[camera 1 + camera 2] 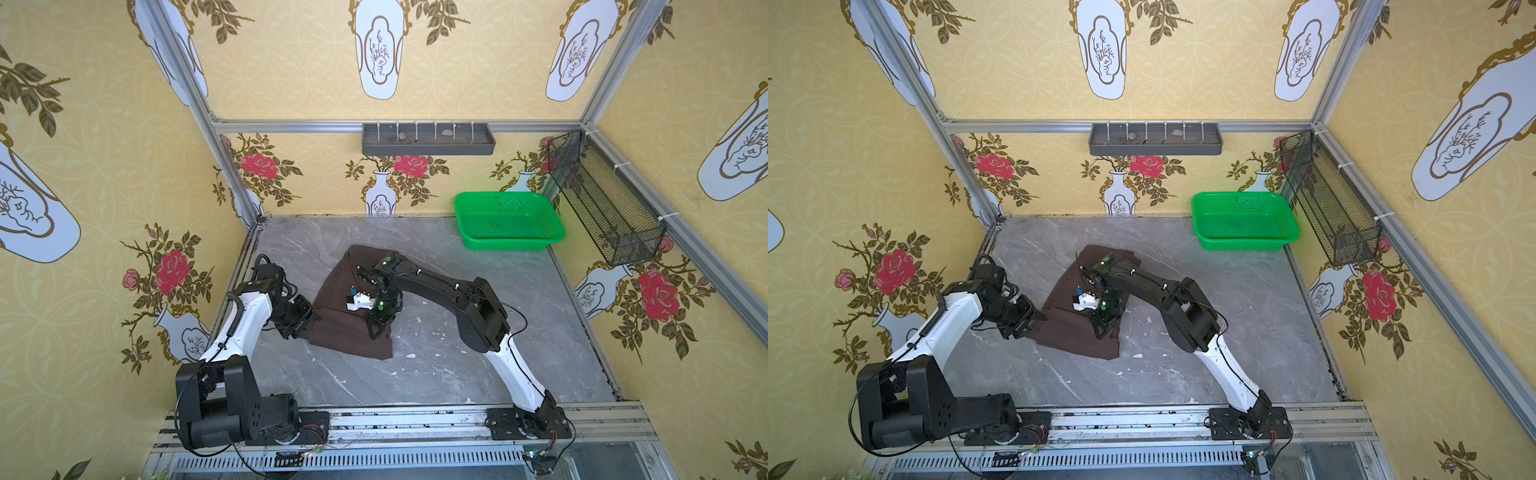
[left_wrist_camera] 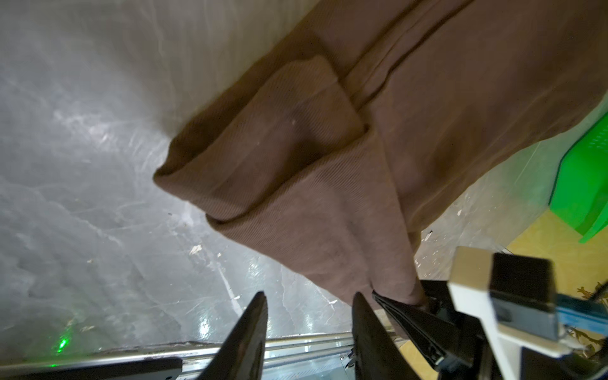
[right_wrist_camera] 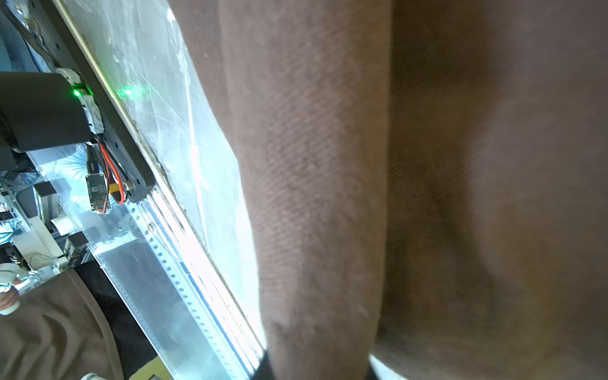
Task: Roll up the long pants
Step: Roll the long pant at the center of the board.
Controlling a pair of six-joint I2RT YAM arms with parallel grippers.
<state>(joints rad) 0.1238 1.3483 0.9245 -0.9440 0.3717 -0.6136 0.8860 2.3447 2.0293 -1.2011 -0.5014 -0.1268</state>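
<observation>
draping from right gripper (image 1: 376, 330), long pants (image 1: 334, 334)

Both top views are bright, evenly lit and sharp. Shadows on the glossy worktop (image 1: 457, 365) around the long pants (image 1: 349, 328) are faint and soft. Frame posts (image 1: 180, 62) far from the pants look straight. In the left wrist view the cloth's far part is fairly clear, and the worktop beside it shows pale glare and a green glint (image 2: 62, 343). In the right wrist view the rail (image 3: 197, 246) beside the pants is blown out white. The cloth there is soft, its fold deeply shadowed.
</observation>
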